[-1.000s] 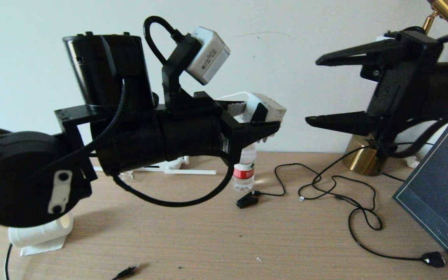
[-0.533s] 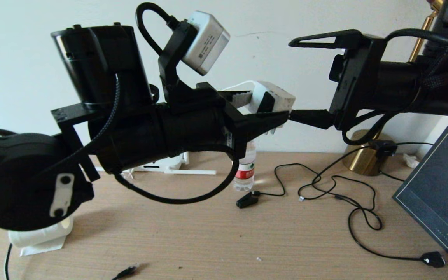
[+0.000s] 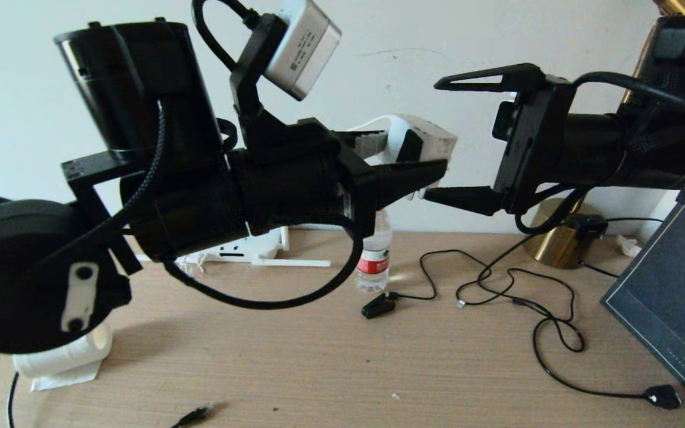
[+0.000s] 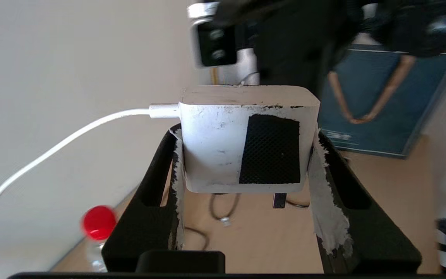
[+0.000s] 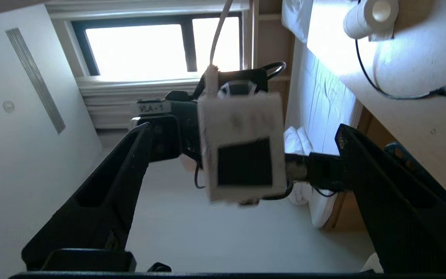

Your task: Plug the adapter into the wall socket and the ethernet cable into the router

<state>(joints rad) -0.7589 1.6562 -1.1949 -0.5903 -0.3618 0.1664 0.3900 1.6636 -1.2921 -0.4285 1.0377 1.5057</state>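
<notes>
My left gripper [image 3: 414, 157] is shut on the white adapter [image 3: 429, 139] and holds it in the air in front of the wall, above the desk. Its thin white cord [image 4: 72, 133] trails off sideways. In the left wrist view, the adapter [image 4: 215, 143] sits squeezed between both pads of the left gripper [image 4: 248, 133]. My right gripper [image 3: 434, 141] faces it from the right, open, with one finger above the adapter and one below, touching nothing. In the right wrist view the adapter [image 5: 242, 155] hangs between the fingers of the right gripper [image 5: 243, 129]. The router [image 3: 247, 246] shows partly behind my left arm. The ethernet cable's plug [image 3: 194, 414] lies at the desk's front. The wall socket is out of view.
On the desk stand a water bottle [image 3: 373, 261] and a brass lamp base [image 3: 556, 244]. A black clip [image 3: 378, 306] with looping cables lies beside the bottle, and an inline switch [image 3: 663, 395] lies near the front right. A dark paper bag stands at the right, and a paper roll [image 3: 63, 356] sits front left.
My right gripper has swung left toward the adapter and its fingers have spread wider around it. The left gripper has lifted the adapter slightly.
</notes>
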